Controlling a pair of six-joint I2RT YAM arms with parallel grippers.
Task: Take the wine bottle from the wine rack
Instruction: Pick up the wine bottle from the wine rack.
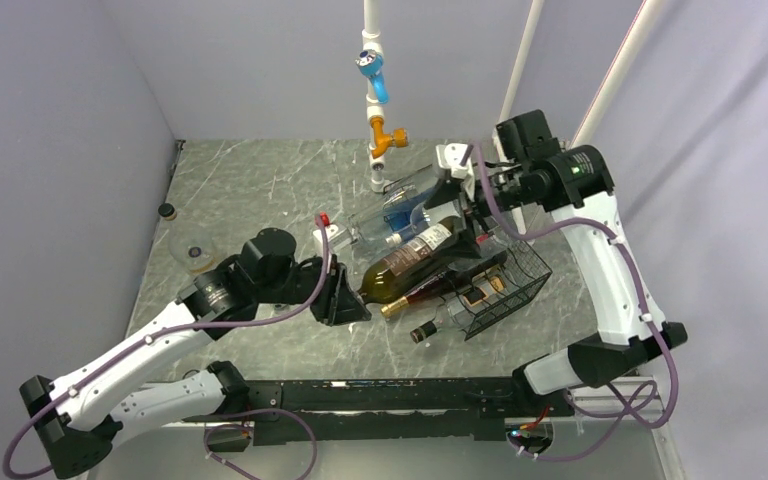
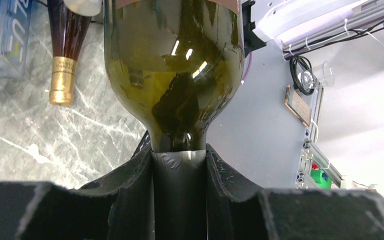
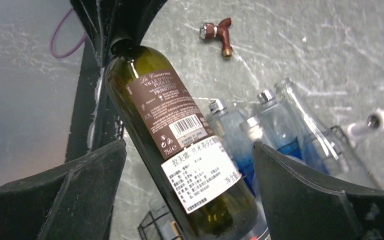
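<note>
**Left hand and bottle.** The left hand (image 2: 179, 167) is pressed onto the neck of the wine bottle (image 2: 175, 65), one dark pad on each side just below the shoulder. The right hand (image 3: 190, 150) is spread wide, its fingers (image 3: 85, 195) straddling the labelled body without touching it. We see the green bottle held tilted in the air, neck out toward the left arm and base end up well above the wine rack (image 1: 513, 285). The base is clear of the mesh.

**Hazards.** We judge the chief hazard to be the grip itself. A heavy body held only by a smooth neck may swivel or slide between the pads now that it is off its support. If it sinks, the base could also catch on the wire and drag the rack across the counter (image 1: 250, 180).

**Surroundings.** Just below lie a gold-foiled bottle (image 2: 62, 75) and a dark-capped clear bottle (image 1: 438, 325), both with necks protruding from the rack. Clear blue-labelled bottles (image 3: 230, 132) lie on the far side, by the white pipe frame (image 1: 375, 95). These crowd any sideways path, and the right hand hangs over the way up.
</note>
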